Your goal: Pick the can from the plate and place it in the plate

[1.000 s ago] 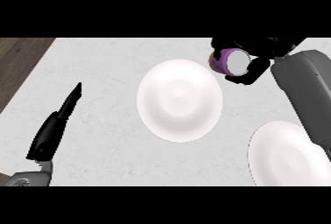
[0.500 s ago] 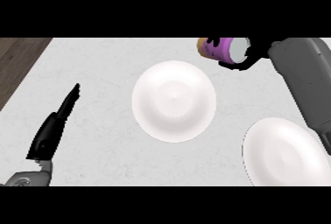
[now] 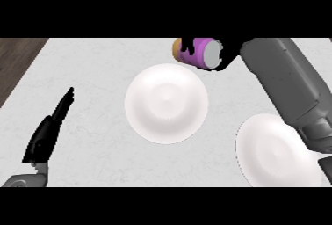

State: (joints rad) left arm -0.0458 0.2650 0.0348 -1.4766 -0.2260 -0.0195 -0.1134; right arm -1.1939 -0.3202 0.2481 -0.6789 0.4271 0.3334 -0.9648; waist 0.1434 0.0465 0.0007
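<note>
Surface: pale grey speckled counter [image 3: 97,114], with a strip of dark wood floor [image 3: 16,57] showing at the upper left.
Middle plate: white round plate [image 3: 167,103] lay bare at the centre of the counter.
Right plate: second white plate [image 3: 276,151] sat at the lower right, its far edge hidden under the grey right forearm [image 3: 288,83].
Can: purple can [image 3: 202,52] with a grey end and an orange patch was up off the counter, just beyond the middle plate's far rim.
Writing: no label could be read on the can.
Right hand: black right hand [image 3: 224,59] had its fingers curled round the can.
Left hand: left hand [image 3: 48,132] rested at the lower left, fingers straight, holding nothing.
</note>
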